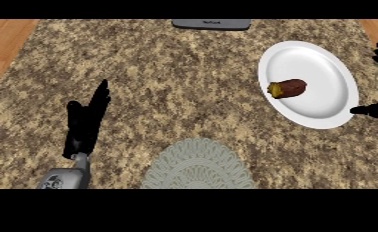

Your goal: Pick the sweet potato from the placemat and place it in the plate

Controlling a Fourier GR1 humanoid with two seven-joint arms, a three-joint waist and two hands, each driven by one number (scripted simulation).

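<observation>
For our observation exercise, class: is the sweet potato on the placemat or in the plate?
In the plate. The sweet potato lies on its white surface, well apart from the placemat.

Sweet potato (288, 89) reddish-brown, yellow end; plate (317, 58) white; placemat (198, 168) grey, lacy pattern; counter (162, 71) speckled brown; left hand (85, 121) black

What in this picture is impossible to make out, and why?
1. Head view, the robot's right hand: nearly all of it lies past the right edge; only black slivers show beside the white round plate.
2. Head view, the pale grey lacy placemat: its near part is cut off by the lower edge.
3. Head view, the dark grey flat object: cut by the top edge; its lettering is too small to read.
</observation>
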